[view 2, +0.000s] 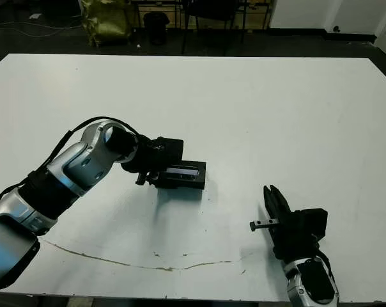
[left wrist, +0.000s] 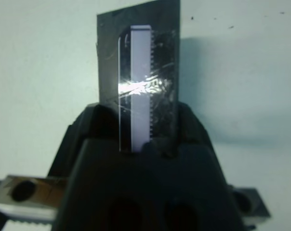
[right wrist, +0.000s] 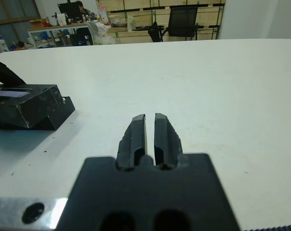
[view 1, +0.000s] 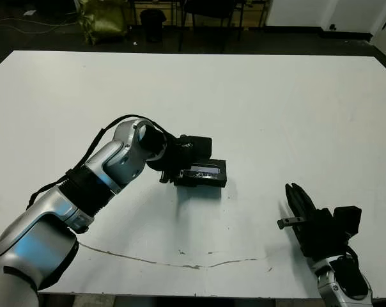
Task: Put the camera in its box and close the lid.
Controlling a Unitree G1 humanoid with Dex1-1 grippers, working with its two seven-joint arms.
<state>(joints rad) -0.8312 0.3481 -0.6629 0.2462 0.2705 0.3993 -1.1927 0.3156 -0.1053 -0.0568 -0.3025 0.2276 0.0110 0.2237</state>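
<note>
Editor: Progress, from the left side across?

Stringer: At mid-table the left gripper is clamped on one end of the lid, its pale purplish window facing up. The lid lies flat over the box, which sits on the white table.

Editor: And the camera?

Stringer: No view shows it anywhere on the table. It is probably already inside, under the lid, though that is a judgement.

Editor: So is the box closed?

Stringer: Nearly, it seems. From the right wrist the lid looks slightly out of line with the box, so seating it squarely and letting go are likely what remains.

Editor: The right side?

Stringer: The right gripper hovers near the table's front edge, well apart from the box, its fingers drawn almost together and holding nothing.
</note>
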